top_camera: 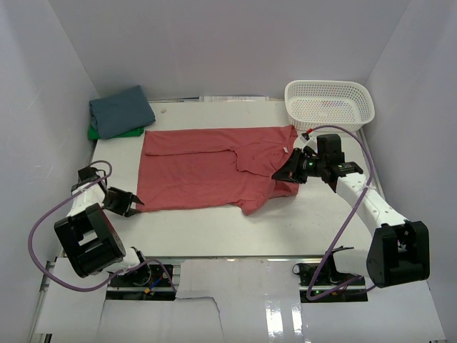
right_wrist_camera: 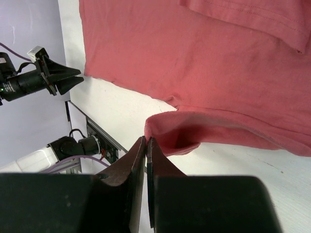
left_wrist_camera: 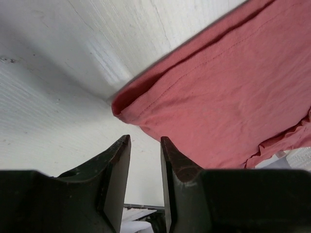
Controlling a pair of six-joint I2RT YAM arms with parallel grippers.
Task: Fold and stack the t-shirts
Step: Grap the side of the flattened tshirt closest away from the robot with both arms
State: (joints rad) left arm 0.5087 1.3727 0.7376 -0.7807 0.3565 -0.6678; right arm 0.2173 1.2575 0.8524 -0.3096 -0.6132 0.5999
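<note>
Top view: the red shirt (top_camera: 207, 168) lies across the middle of the table (top_camera: 214, 232) with its far side and far sleeve folded over, collar toward the right, one sleeve reaching toward the near edge. A folded blue shirt (top_camera: 121, 109) sits at the far left corner on top of a green shirt (top_camera: 98, 133), of which only an edge shows. The basket (top_camera: 330, 123) stands at the far right corner, apart from the cloth. The left gripper (top_camera: 128, 202) is low at the red shirt's near left corner; the right gripper (top_camera: 285, 174) is at the near sleeve, just below the collar. Left wrist view: the jaws stand partly open with nothing between them; the hemmed corner of the red shirt lies on the table just ahead of the fingers (left_wrist_camera: 119, 165), not touching them. Right wrist view: the jaws are pressed together, and their tips meet the curled-up edge of the sleeve (the cloth rises off the table into a small cup there), so the sleeve hem looks pinched between them. The left gripper shows at the upper left of this view, beside the shirt's far edge.
</note>
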